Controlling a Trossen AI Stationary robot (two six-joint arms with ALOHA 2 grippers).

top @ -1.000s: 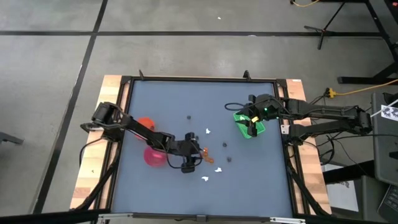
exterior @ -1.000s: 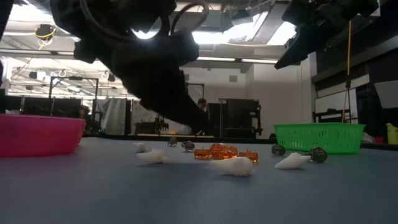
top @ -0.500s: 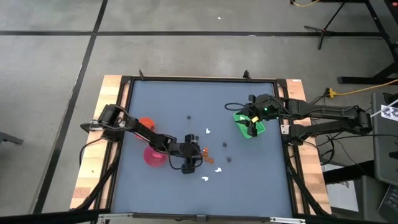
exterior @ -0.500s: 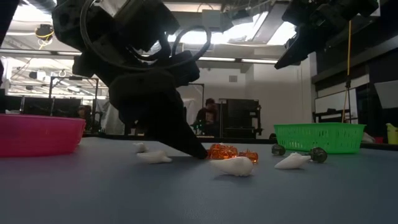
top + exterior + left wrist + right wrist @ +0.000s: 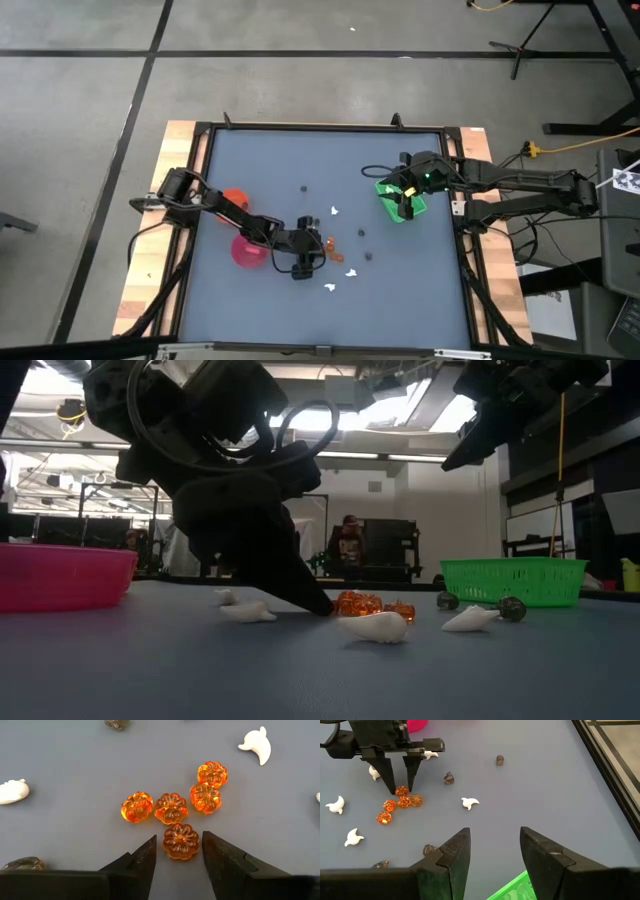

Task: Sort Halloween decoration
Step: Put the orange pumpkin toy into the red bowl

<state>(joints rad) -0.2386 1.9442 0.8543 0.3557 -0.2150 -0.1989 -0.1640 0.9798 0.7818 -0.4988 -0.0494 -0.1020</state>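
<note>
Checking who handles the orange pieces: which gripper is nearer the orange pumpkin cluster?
Left. The left gripper straddles one pumpkin of the cluster; the right gripper hovers over the green tray.

We saw five small orange translucent pumpkin-shaped pieces [image 5: 181, 841], glassy and glossy with ribbed lobes catching light. The tiny white ghost-shaped pieces [image 5: 256, 745] looked like smooth, softly shiny plastic. The blue-grey table surface [image 5: 65, 780] was matt and even. The green square plastic tray [image 5: 512, 580] showed a fine mesh wall; the pink round plastic bowl [image 5: 60, 575] looked smooth and slightly translucent.
</note>
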